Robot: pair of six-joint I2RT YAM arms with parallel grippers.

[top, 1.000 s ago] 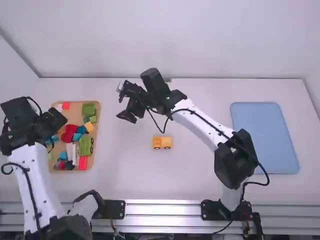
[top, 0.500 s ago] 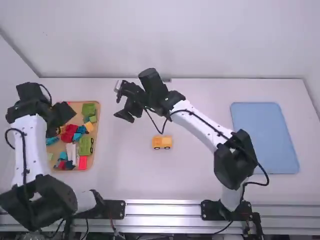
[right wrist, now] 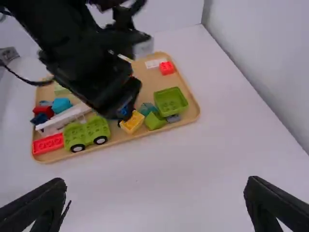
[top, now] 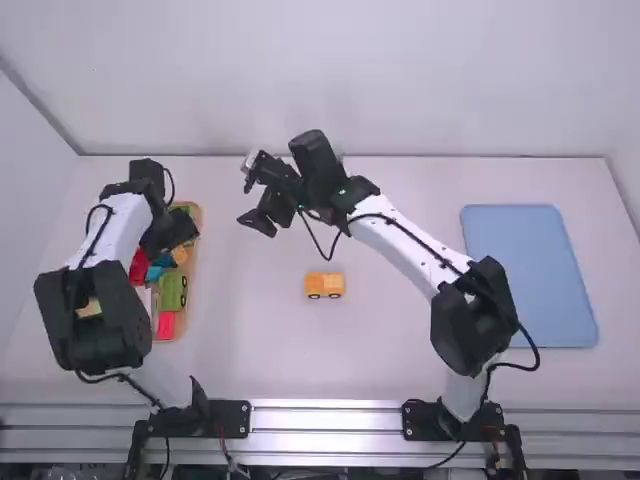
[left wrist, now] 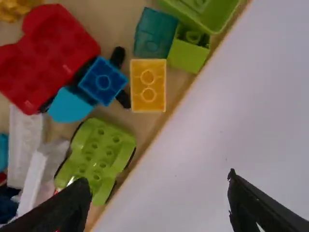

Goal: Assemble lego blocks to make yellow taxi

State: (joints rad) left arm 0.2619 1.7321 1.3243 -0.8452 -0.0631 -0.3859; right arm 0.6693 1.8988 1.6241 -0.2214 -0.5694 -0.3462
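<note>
Ok so the likely fail here, imo: the yellow brick (left wrist: 148,86) at the inner edge of the tan tray (right wrist: 149,83) is packed in tight. The green car base (left wrist: 99,154) is a bit nearer, the blue brick (left wrist: 103,81) is just beside it, and the teal brick (left wrist: 154,34) and small green brick (left wrist: 189,52) crowd its far end. If the left gripper (left wrist: 158,180) drops a bit off line, a finger could land on a neighbor or shove the brick into the rim. It's above the tray's inner edge, fingers wide apart, nothing between them. Right gripper (right wrist: 157,182) is up off the table, right of the tray, also spread wide and empty. If both go for that edge at once, they could bump.

The half-built yellow taxi (top: 324,286) sits on the table, well right of the tray. I'd guess that brick goes on it next.

Containers: the tray has a long red brick (right wrist: 48,144) at its near end, then the car base and white pieces (right wrist: 63,118), the blue/yellow/teal cluster, and a lime tub (right wrist: 171,101) toward the far end. Blue tray (top: 530,275) is way off to its right, nothing in it.
</note>
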